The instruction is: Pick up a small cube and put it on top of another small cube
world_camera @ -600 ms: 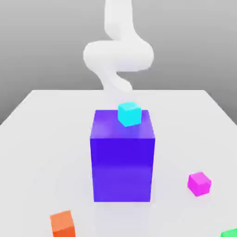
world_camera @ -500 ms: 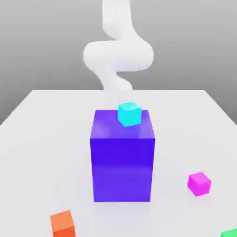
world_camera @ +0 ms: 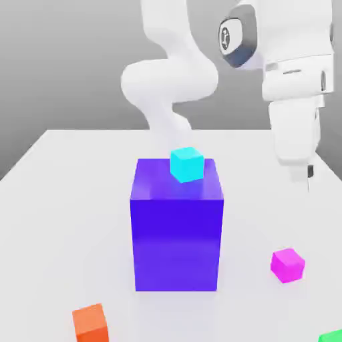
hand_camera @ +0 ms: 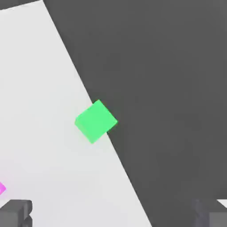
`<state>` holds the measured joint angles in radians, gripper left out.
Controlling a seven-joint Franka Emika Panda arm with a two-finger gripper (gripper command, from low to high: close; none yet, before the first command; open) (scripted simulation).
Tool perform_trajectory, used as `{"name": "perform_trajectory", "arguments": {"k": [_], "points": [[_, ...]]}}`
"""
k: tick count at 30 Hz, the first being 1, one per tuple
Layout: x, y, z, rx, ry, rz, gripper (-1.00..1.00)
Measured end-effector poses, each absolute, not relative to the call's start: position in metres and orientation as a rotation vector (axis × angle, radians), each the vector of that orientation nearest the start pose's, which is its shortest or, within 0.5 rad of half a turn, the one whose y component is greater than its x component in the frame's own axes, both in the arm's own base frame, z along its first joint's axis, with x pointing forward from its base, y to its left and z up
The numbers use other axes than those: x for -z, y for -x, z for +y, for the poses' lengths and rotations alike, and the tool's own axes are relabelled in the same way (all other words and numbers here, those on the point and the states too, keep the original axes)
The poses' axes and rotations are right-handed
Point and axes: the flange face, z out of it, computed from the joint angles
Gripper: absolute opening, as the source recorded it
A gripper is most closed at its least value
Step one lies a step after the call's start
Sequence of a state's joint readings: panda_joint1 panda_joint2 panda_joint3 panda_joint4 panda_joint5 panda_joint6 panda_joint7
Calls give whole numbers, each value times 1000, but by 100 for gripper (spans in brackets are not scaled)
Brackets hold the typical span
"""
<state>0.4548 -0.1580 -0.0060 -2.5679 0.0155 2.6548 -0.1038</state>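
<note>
The small cube [world_camera: 288,264], bright magenta-pink, lies on the white table [world_camera: 67,200] toward the exterior view's right, near the front. A sliver of the small cube [hand_camera: 1,188] shows in the hand view. My gripper [world_camera: 302,175] hangs well above the table, higher than the magenta cube and slightly to its right. In the hand view the gripper [hand_camera: 113,213] stands open, its dark fingertips [hand_camera: 15,209] wide apart with nothing between them. A small cyan cube [world_camera: 186,163] sits on top of the big blue-violet block [world_camera: 176,234].
A small orange cube [world_camera: 90,322] lies at the front left of the table. A green cube [world_camera: 330,337] sits at the front right corner; in the hand view the green cube [hand_camera: 95,121] rests right at the table's edge, with dark floor beyond.
The arm's wrist and hand have come into view at the exterior view's upper right, above the magenta cube. None of the cubes has moved.
</note>
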Motion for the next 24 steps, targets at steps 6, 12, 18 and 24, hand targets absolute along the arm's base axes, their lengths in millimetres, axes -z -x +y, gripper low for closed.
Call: {"name": "perform_trajectory", "arguments": {"k": [6,12,18,24], "points": [[-242,-360,244,131,2781,-1427,0],[-163,-332,248,3,2655,-1680,0],[-132,-330,248,-1,2652,-1685,-100],[-146,-330,248,-3,2652,-1686,-100]]}}
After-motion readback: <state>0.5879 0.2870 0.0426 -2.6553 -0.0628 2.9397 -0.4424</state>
